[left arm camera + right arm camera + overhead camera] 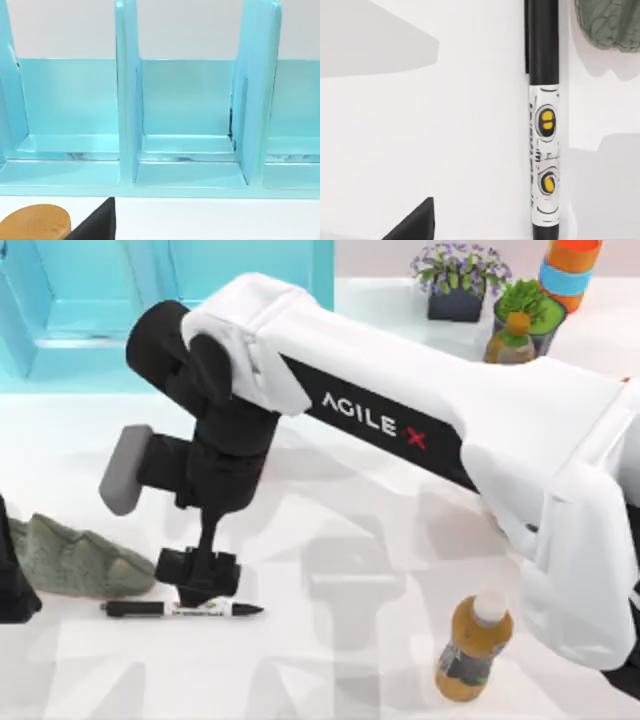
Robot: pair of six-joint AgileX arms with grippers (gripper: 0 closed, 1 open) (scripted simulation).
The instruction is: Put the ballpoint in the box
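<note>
While the right arm reaches across the desk (pixel 400 660) from the right, its end effector (pixel 197 592) hangs just above the pen (pixel 180 609), right over the white middle of the barrel. From here I cannot tell how far its fingers are spread. The pen lies flat near the front left, tip pointing right, just beside a grey-green rock (pixel 75 558). The right wrist view looks straight down on the barrel's yellow print, with the rock's edge close by. An amber bottle (pixel 473 648) stands at the front right. The blue box (pixel 170 285) sits at the back left; the left wrist view faces its dividers.
</note>
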